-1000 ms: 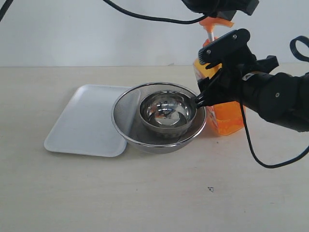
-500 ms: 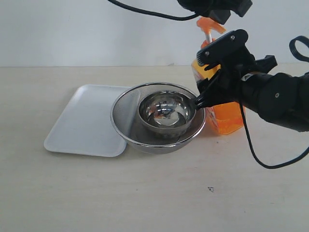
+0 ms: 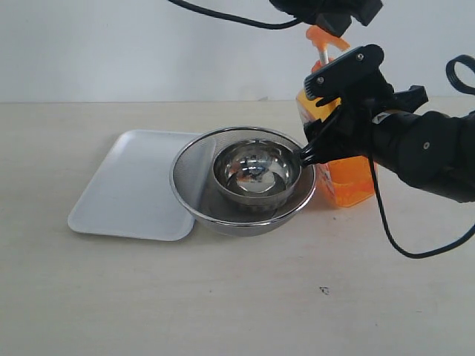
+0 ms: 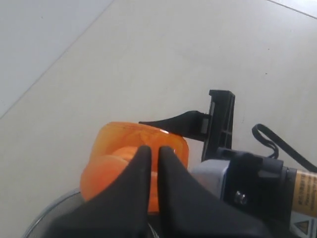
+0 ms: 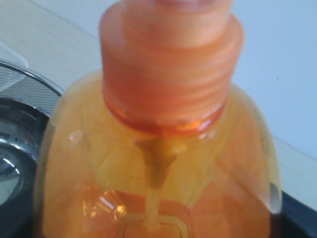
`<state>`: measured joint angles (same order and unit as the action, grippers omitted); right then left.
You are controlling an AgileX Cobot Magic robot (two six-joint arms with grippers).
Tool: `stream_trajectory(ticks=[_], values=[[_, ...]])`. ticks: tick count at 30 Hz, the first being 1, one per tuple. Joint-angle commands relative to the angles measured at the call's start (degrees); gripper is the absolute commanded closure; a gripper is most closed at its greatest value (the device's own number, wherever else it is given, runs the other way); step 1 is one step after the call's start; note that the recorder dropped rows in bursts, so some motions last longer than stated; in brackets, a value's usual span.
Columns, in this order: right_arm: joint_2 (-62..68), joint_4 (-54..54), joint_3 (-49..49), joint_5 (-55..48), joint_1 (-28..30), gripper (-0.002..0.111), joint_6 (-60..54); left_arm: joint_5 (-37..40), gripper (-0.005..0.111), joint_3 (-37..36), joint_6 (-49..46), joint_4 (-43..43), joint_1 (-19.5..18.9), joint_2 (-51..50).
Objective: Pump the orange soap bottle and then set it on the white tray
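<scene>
The orange soap bottle stands on the table to the right of the strainer, largely hidden by my right arm. Its orange pump head sits raised on the white stem. My right gripper is shut on the bottle's body, which fills the right wrist view. My left gripper hangs shut right over the pump head, its tips close to it; I cannot tell whether they touch. The white tray lies flat at the left, apart from both grippers.
A round steel mesh strainer with a steel bowl inside overlaps the tray's right edge and stands right against the bottle. Black cables trail from both arms. A small dark mark shows on the table front.
The left gripper has shifted slightly left above the pump head, and the pump head has tipped a little. The right gripper and bottle have barely moved.
</scene>
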<state>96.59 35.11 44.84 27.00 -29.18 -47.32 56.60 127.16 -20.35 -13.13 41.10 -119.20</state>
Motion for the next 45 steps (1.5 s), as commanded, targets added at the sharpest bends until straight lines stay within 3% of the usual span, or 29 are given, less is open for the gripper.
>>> stream_trajectory(ticks=[1, 8, 19, 40, 45], values=[[0.00, 0.06, -0.17, -1.57, 0.00, 0.108, 0.18, -3.68, 0.102, 0.00, -3.37, -5.41, 0.25, 0.45], [0.00, 0.06, -0.17, -1.38, 0.00, 0.108, 0.20, 0.79, 0.102, 0.00, -4.33, -7.91, 0.25, -1.61], [0.00, 0.06, -0.17, -1.38, 0.00, 0.108, 0.20, 1.71, 0.102, 0.00, 1.75, 3.94, 0.25, -1.75], [0.00, 0.06, -0.17, -1.38, 0.00, 0.108, 0.20, 3.74, 0.102, 0.00, 5.99, 11.54, 0.25, 0.38], [0.00, 0.06, -0.17, -1.38, 0.00, 0.108, 0.20, 7.17, 0.102, 0.00, 5.99, 13.13, 0.12, 0.38]])
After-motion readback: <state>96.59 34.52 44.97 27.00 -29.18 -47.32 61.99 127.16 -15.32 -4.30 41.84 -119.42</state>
